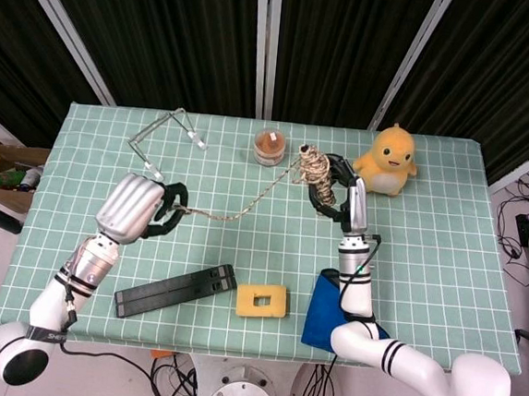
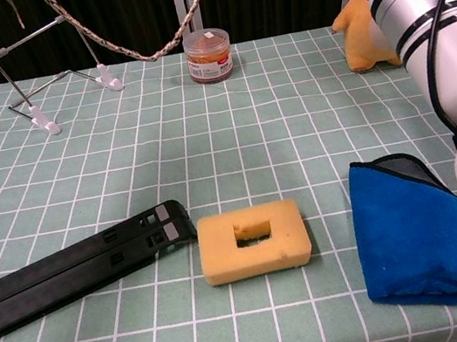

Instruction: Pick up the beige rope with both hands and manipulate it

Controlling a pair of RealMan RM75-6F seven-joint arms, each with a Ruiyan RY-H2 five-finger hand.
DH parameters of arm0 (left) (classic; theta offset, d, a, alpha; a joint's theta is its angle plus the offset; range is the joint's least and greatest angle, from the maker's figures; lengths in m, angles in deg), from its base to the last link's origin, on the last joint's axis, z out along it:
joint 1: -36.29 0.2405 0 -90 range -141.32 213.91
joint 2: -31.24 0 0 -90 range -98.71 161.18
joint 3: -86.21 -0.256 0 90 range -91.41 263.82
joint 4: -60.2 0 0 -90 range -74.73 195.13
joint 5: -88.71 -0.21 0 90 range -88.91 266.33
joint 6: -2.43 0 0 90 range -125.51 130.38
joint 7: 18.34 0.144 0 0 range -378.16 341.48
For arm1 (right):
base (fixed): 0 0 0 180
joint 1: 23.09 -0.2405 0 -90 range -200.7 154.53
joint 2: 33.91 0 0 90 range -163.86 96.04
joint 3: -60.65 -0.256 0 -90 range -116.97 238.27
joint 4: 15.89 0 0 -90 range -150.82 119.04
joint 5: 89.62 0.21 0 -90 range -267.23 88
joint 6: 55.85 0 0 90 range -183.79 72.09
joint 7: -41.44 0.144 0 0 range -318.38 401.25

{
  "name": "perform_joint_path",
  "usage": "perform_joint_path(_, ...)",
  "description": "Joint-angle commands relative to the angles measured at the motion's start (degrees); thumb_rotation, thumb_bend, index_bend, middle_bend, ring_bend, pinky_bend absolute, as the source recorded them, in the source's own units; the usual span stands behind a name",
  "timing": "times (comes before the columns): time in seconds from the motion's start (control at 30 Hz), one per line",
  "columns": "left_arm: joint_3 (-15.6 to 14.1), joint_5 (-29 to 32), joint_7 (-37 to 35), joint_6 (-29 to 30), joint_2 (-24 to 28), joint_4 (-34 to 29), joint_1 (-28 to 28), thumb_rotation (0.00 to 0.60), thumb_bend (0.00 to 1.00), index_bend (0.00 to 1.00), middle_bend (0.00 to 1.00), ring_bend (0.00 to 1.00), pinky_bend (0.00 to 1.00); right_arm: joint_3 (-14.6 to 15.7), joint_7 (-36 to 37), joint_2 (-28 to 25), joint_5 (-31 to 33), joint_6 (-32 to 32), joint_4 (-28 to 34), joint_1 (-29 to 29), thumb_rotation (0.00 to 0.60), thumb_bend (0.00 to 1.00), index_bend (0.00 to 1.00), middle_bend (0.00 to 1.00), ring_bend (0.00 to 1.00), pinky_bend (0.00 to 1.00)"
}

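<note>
While both hands grip the beige rope (image 1: 245, 206) aloft, jar (image 1: 269, 147) and duck toy (image 1: 388, 160) sit beneath.

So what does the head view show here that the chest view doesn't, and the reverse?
Only the head view shows both hands on the beige rope: the left hand at one end, the right hand on the coiled bundle. The chest view alone shows the rope hanging above the table. Both show the sponge, blue cloth and jar.
</note>
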Motion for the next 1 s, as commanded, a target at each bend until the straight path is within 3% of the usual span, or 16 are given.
perform_joint_path(0.03, 1.33, -3.27, 1.53, -0.91, 0.58, -2.75, -1.57, 0.6, 0.47, 0.84, 0.84, 0.75, 0.85, 0.17, -3.26, 0.48, 0.16, -2.81, -0.28, -2.46, 0.6, 0.63, 0.9, 0.68, 0.61, 0.77)
perform_joint_path(0.27, 6.66, -2.31, 3.39, -4.92, -0.33, -4.01, -7.24, 0.6, 0.47, 0.83, 0.84, 0.75, 0.85, 3.29, -6.64, 2.11, -2.53, -5.83, -0.79, -5.85, 0.6, 0.63, 0.9, 0.68, 0.61, 0.77)
perform_joint_path(0.43, 11.99, 6.3, 0.3, -9.75, -0.98, -3.52, -12.48, 0.6, 0.48, 0.83, 0.84, 0.75, 0.85, 5.19, -7.37, 3.99, -5.04, -5.17, -1.89, -7.28, 0.6, 0.63, 0.9, 0.68, 0.61, 0.77)
perform_joint_path(0.67, 18.28, 17.57, -2.38, -13.37, -3.0, 4.37, -20.04, 0.6, 0.48, 0.83, 0.84, 0.75, 0.85, 8.37, -6.29, 4.63, -8.0, -4.36, -0.35, -7.34, 0.6, 0.63, 0.9, 0.68, 0.61, 0.77)
perform_joint_path(0.8, 19.78, 23.71, -2.11, -14.5, -3.85, 9.61, -23.27, 0.6, 0.48, 0.83, 0.84, 0.75, 0.85, 10.41, -5.66, 3.92, -10.33, -2.59, 1.26, -6.51, 0.6, 0.63, 0.9, 0.68, 0.61, 0.77)
perform_joint_path(1.0, 18.98, 32.92, -1.79, -16.34, -4.32, 17.14, -25.5, 0.6, 0.48, 0.83, 0.84, 0.75, 0.85, 13.03, -4.16, 2.36, -12.95, 1.11, 3.15, -4.07, 0.6, 0.63, 0.9, 0.68, 0.61, 0.77)
